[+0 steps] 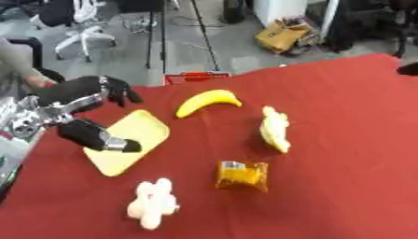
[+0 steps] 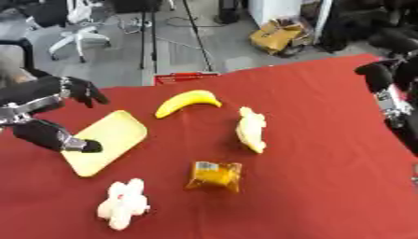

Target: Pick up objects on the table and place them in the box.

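The left robot hand (image 1: 98, 116), fingers spread and released, hovers over a flat yellow plate (image 1: 139, 135) at the red worktop (image 1: 343, 140) left edge. Likely light, stiff and slick, the plate looks best pinched at its rim. The right robot hand (image 2: 377, 74) shows at the right edge, grip unreadable.

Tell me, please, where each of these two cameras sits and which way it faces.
Left eye view: in the head, looking down at the red table; the left hand shows over the yellow tray.
Right eye view: beside it, facing the same way; the right hand also shows at the right edge.
Both share the banana, orange packet and white toy.
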Available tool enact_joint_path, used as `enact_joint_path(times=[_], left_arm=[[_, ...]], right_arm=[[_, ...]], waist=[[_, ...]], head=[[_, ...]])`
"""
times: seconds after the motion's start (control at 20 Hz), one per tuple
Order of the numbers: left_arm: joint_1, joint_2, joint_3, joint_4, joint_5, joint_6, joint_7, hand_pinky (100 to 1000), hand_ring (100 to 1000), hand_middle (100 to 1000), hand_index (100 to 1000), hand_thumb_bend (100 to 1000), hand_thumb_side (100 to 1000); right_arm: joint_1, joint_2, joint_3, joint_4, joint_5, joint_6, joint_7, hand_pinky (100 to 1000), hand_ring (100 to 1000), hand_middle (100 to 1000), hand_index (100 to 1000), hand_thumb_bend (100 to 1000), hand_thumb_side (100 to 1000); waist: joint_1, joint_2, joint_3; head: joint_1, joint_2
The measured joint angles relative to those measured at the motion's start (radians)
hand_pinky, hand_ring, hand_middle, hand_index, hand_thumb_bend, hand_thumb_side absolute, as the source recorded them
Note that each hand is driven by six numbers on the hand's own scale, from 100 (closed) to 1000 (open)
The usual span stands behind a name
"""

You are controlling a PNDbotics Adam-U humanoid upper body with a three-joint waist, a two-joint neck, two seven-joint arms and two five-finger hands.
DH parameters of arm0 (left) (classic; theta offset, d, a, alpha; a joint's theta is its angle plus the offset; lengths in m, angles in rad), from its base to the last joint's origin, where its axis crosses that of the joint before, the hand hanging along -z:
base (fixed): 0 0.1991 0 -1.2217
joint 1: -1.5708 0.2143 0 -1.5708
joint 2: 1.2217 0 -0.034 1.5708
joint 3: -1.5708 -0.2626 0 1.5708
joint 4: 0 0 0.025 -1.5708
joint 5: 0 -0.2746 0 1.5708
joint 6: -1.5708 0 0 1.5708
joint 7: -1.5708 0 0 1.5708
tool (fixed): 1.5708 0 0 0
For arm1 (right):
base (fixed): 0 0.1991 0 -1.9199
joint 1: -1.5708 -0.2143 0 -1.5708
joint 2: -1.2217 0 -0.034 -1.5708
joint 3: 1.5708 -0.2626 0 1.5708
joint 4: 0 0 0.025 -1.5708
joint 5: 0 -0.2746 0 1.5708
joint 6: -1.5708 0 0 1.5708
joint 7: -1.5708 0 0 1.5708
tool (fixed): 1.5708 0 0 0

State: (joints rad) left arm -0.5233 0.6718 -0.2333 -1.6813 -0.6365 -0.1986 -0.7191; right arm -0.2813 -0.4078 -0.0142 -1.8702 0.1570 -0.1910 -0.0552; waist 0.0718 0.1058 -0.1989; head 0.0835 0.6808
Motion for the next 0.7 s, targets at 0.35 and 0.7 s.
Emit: enact_joint_path(times=[0.35,0.7], left_arm=[[-0.049,-0.014,-0.079,0.07,-0.105,-0.041,-0.12,714,696,712,832,937,626],[-0.053,-0.045,-0.134,0.147,-0.107,-0.04,-0.144,720,695,717,829,985,581]], right_arm=[[0.0,0.0,0.003,0.0,0.0,-0.002,0.002,750,668,846,950,455,805],[0.0,0.0,0.003,0.0,0.0,-0.002,0.002,750,668,846,950,456,806]], waist=[[0.0,0.0,-0.005],[0.0,0.0,-0.008]], head=[[-0.001,0.004],[-0.001,0.004]])
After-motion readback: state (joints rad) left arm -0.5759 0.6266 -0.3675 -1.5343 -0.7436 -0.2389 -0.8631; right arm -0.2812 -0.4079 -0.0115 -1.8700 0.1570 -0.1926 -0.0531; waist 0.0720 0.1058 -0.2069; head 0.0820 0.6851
